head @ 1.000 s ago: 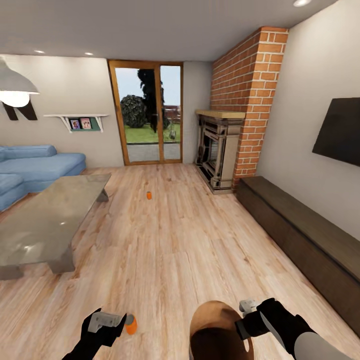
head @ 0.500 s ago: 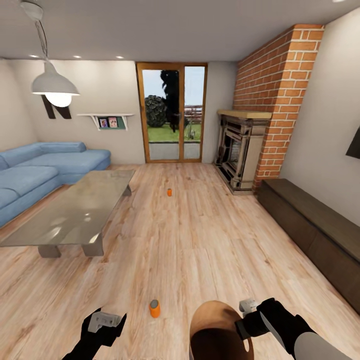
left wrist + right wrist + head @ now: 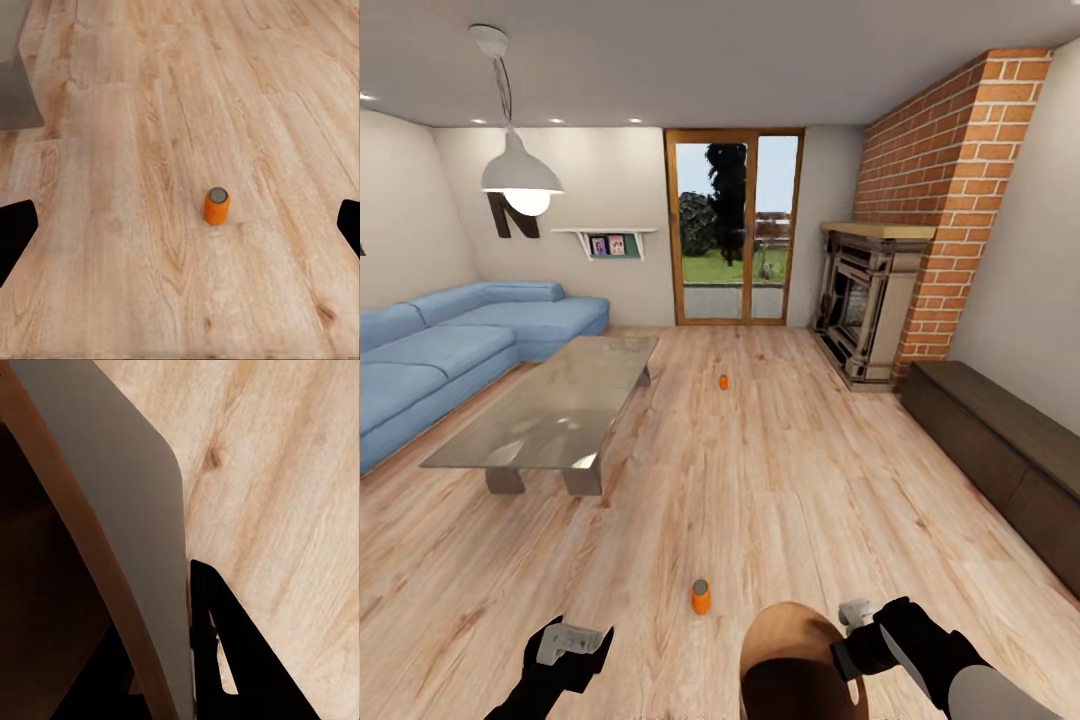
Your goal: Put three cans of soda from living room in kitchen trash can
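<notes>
My view has swung and drawn back: a second ago the near small orange drink can with the grey metal top [image 3: 701, 597] sat right beside my left gripper [image 3: 572, 641] at the bottom edge of the head view, and now it stands upright on the pale wood plank floor [image 3: 790, 490] ahead of that gripper and a little to its right, clearly apart from it. I judge this to be the camera and base moving, not the can rolling, since the whole room has slid with it. The blue corner sofa [image 3: 450, 345] and long grey low table [image 3: 555, 405] now show more fully, and the dark panel on the right wall has left the frame.

In the left wrist view the same can [image 3: 217, 205] sits upright between my two widely parted black fingertips [image 3: 15, 232], still beyond them, so my left gripper is spread and empty. That lines me up for a reach forward and down.

My right gripper [image 3: 855, 625] clamps the rim of the round tapered bin, dark grey outside and coppery brown inside [image 3: 790, 660]; the right wrist view shows one finger [image 3: 225, 645] pressed along its wall [image 3: 127, 532].

A second orange can [image 3: 723, 381] stands farther off on the floor, beside the table's far corner, before the wood-framed glass doors [image 3: 735, 230].
</notes>
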